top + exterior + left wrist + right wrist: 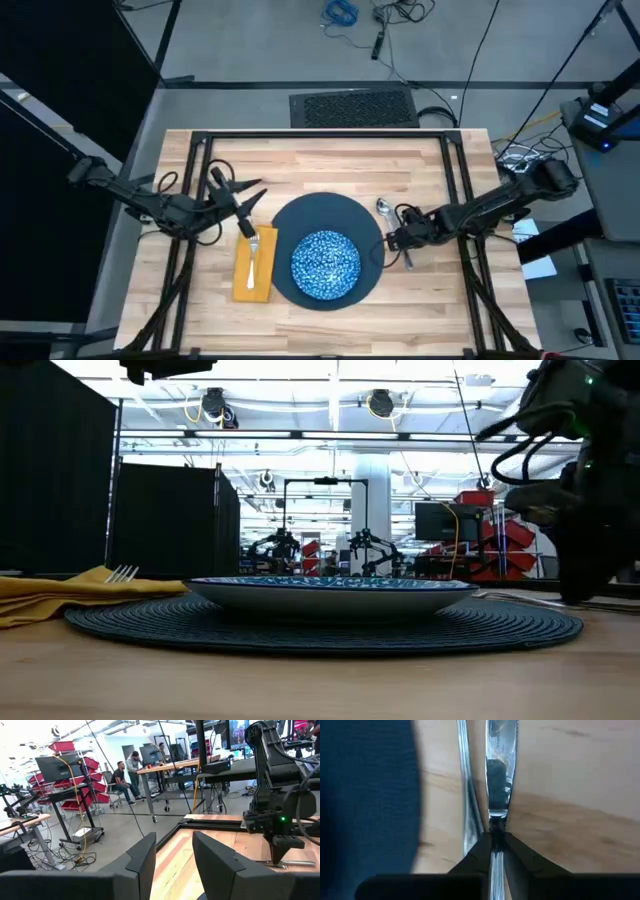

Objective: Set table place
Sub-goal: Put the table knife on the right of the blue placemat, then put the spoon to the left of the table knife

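Two grippers: right gripper [496, 837] clamped on knife [501, 765] beside spoon [467, 795] | left gripper [243, 203] spread apart above napkin [254, 266]

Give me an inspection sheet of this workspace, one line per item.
Surface: table, pale wood planks, black frame.
Job's things: speckled dish on round dark mat; fork on yellow napkin; spoon and knife right of the mat.
Clutter: nothing seen.
Grippers: left gripper open, raised beside the napkin; right gripper shut on the knife at the mat's right edge.
Cables: loops on both arms; loose leads on the floor.
Surroundings: people at desks, monitors, red bins.
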